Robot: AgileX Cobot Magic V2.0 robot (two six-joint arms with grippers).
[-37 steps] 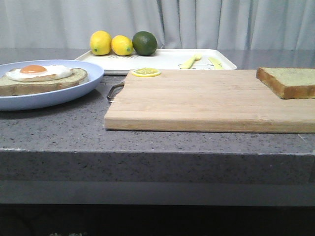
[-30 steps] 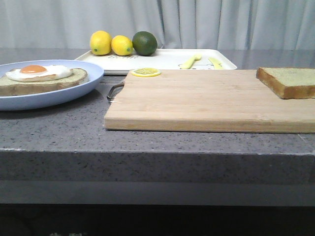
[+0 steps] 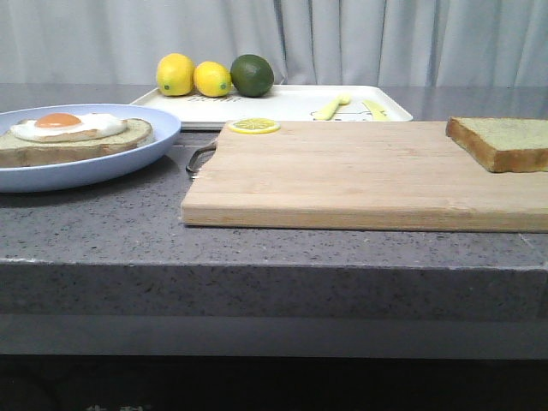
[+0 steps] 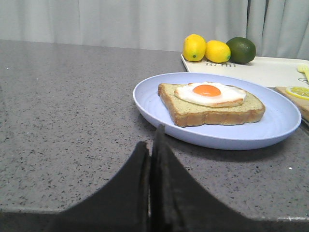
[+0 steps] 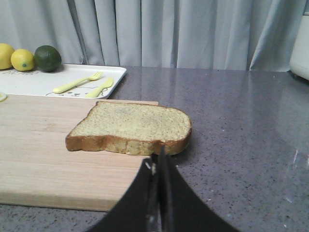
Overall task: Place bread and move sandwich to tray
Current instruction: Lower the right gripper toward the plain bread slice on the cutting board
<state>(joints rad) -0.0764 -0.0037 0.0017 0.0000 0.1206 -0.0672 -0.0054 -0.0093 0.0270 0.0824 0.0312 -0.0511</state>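
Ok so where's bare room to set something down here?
The light wooden cutting board is bare between the lemon slice and the plain bread slice. The white rectangular tray has room mid-way; its far-left corner is crowded with two lemons and a lime.

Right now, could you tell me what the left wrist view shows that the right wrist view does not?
Only the left wrist view shows the sandwich on its pale blue plate, beyond the shut left gripper.

Only the right wrist view shows the plain bread on the cutting board's end, beyond the shut right gripper.

Both show the tray, two lemons and the lime.
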